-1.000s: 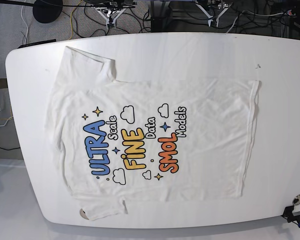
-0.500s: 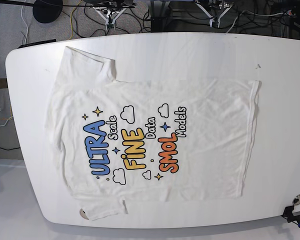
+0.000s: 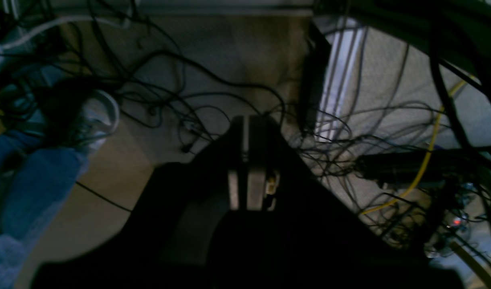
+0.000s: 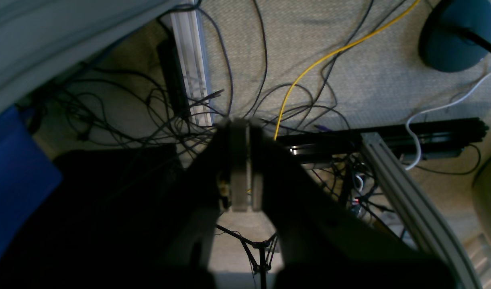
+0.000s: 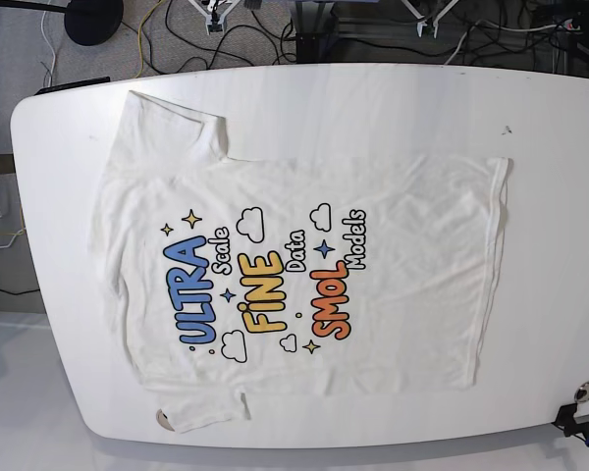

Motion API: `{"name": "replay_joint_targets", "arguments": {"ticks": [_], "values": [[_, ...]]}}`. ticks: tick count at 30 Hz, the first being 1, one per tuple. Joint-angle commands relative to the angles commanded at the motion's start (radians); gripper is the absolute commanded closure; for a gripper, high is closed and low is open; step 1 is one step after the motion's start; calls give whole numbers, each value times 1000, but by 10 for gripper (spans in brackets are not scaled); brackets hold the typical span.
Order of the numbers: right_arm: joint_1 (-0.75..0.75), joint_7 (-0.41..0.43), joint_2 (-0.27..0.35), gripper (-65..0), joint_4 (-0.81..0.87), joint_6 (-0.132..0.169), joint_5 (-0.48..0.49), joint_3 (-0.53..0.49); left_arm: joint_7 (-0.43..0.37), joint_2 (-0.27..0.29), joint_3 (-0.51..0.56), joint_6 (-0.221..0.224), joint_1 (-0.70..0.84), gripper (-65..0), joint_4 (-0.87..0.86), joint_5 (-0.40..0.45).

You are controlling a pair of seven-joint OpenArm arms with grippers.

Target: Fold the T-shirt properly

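- The large white short-sleeved cotton T-shirt (image 5: 304, 275), printed in blue, yellow and orange with clouds and stars, lies spread flat and print-side up on the white rounded table (image 5: 393, 98) in the base view.
- Its collar end points toward 9 o'clock and its hem toward 3 o'clock; one sleeve reaches toward 11 o'clock, the other toward 7 o'clock, close to the table's near edge.
- Only the tips of both grippers show at the top edge of the base view, so no fold has begun, by my reading.
- The left gripper (image 3: 249, 160) appears in its wrist view with its two pads pressed together and nothing between them, above a floor strewn with dark tangled cables (image 3: 181, 88).
- The right gripper (image 4: 241, 168) is likewise closed on nothing, with a yellow cable (image 4: 309, 68) on the carpet toward 1 o'clock.
- The step in hand looks to be a drawing back of both arms, which must still come over the table and part their jaws before touching cloth.
- To do it well, I would take matching points on one long side, one near the shoulder and one near the hem.
- Pinch only the edge layers, lift both ends together, and keep the cloth taut so the fold line runs straight.
- The sleeve at 7 o'clock sits near the table edge and could slip off if dragged.
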Motion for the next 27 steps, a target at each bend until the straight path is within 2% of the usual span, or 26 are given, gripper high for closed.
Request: {"name": "replay_joint_targets", "arguments": {"ticks": [5,6,8,14,21,24,27], "values": [[-73,4,16,-3,96,1,4,-1,-10,-23,1,-12,93,0,140,-7],[-54,9,9,0,59,8,1,1,-17,-12,1,-5,50,0,57,-2],[-73,6,10,0,81,14,-1,1,-20,-17,-1,-7,70,0,80,-9],[-169,9,12,0,164,17,4,2,-13,-44,-20,-14,186,0,240,-59],[-310,1,40,0,337,23,32,0,37,-71,-103,-63,322,0,408,-103],[-389,-4,61,0,435,28,36,1,64,-88,-104,-66,391,0,505,-112],[-469,-11,83,0,540,27,45,1,57,-102,-102,-54,471,0,632,-105]]}}
